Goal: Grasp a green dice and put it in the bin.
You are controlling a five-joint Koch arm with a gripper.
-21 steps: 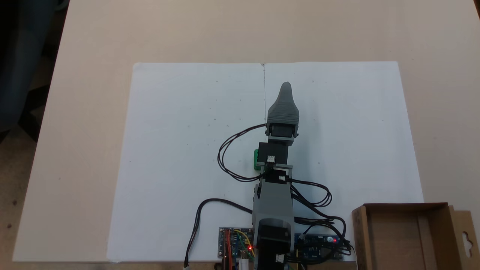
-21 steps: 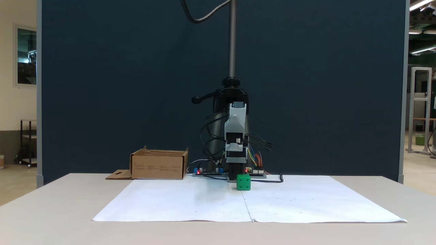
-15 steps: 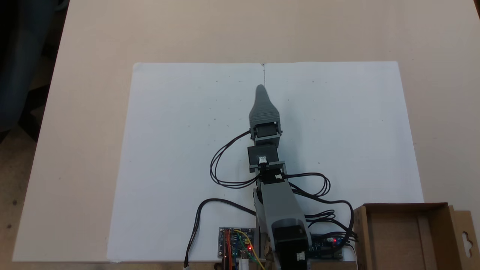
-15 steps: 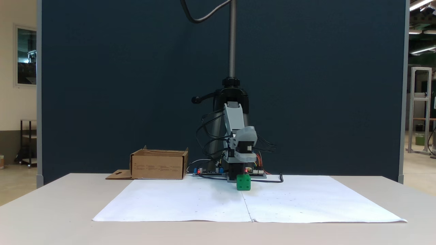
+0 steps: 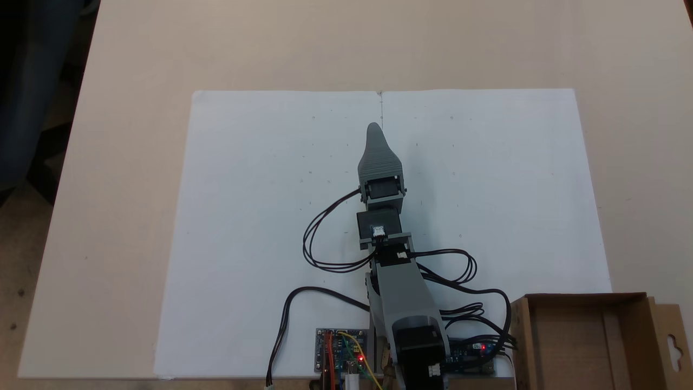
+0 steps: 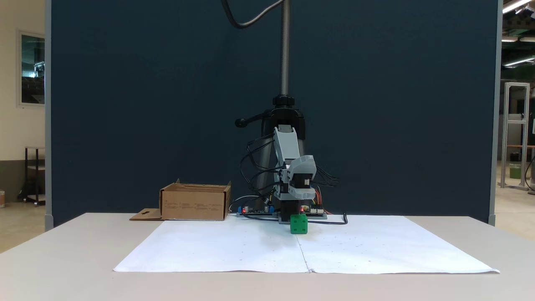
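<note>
From my remote station I read two fixed views of the bench. In a fixed view from above, the grey plastic gripper (image 5: 374, 130) of my arm points away from the base, over the seam of the white paper sheet (image 5: 260, 216) that covers the middle of the beige table (image 5: 135, 65). One tapered grey jaw lies on top and hides whatever is beneath it, so I cannot tell from there whether the jaws are spread or pressed together. In the fixed view from the front, the gripper (image 6: 301, 190) appears as a grey hood tilted to the right of that picture, held in the air; here the jaws stand apart, one above the other.

The small bright green plastic dice (image 6: 299, 224) rests on the white paper sheet (image 6: 376, 251), directly below the gripper and apart from it, close to the paper's centre fold and just in front of the arm's base. Four dark pips are visible on its front face.

The brown open-topped cardboard bin (image 5: 582, 341) stands at the lower right corner of the view from above, beside the arm's base, with its hang-hole flap to the right. In the front view the bin (image 6: 194, 202) sits to the left of the arm, well apart from the dice, its flap lying flat on the table (image 6: 62, 259).

Black cables (image 5: 319, 238) loop from the wrist to the blue circuit boards (image 5: 338, 349) at the base, where red lamps glow.
</note>
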